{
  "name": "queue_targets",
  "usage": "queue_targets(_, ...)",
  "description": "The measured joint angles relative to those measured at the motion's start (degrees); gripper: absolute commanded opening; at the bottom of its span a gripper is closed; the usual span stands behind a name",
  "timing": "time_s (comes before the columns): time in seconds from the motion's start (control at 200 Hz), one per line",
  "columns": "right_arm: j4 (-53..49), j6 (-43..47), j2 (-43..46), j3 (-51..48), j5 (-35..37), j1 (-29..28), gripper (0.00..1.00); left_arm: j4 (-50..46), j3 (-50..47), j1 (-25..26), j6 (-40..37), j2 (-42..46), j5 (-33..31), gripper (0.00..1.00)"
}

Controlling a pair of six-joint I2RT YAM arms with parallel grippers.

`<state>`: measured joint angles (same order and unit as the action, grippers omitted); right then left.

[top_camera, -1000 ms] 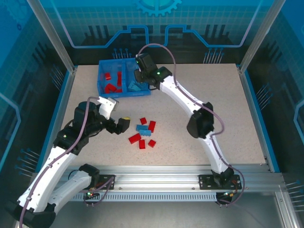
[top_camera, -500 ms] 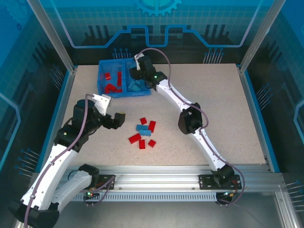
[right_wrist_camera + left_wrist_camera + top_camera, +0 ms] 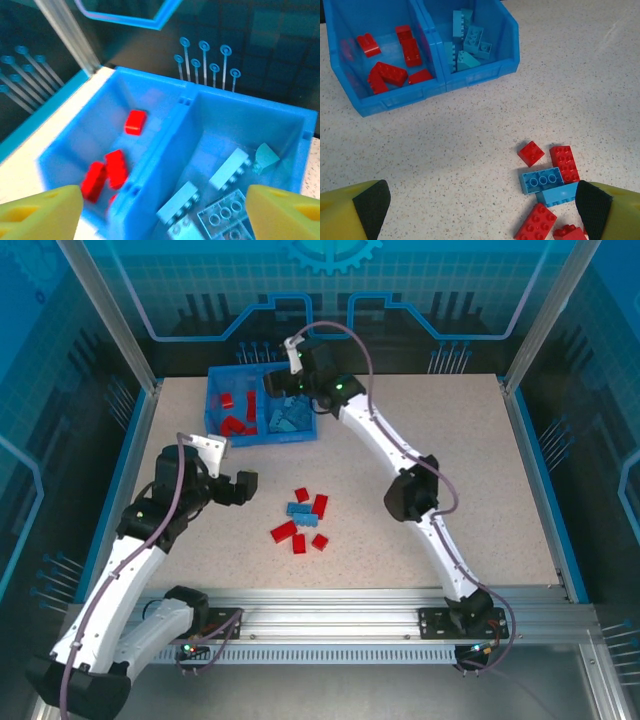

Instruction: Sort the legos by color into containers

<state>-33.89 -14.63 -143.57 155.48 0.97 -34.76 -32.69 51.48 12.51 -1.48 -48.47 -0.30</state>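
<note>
Risen and sprung open within the last second, the right gripper point(image 3: 161, 212) is hovering over the bin point(image 3: 405, 97) — fingers wide apart, holding nothing. Red legos point(image 3: 390, 75) are lying in the bin's left compartment, blue legos point(image 3: 470, 42) in its right (a middle wall is parting them). A loose pile point(image 3: 542, 180) is sitting in front of the bin; the left gripper point(image 3: 481, 207) — fingers apart, empty — is hanging before the bin's left end.

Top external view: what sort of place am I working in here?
Probably an enclosed robot test cell: a speckled table fenced by aluminium frame posts, blue printed wall panels behind it, and a mounting rail along the near edge.
</note>
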Motion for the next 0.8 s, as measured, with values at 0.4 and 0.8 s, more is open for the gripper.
queue_targets(0.4,-11.15,3.32,61.35,-52.70,-12.00,-1.07,1.00,-1.57,2.27,-0.35,4.68,-11.10,0.70,0.99)
queue_targets(0.8,-13.92,-8.31,96.52,-93.20,-8.00,-2.49,1.00,-3.91,0.07,15.17,28.33,-14.12,0.55,0.92)
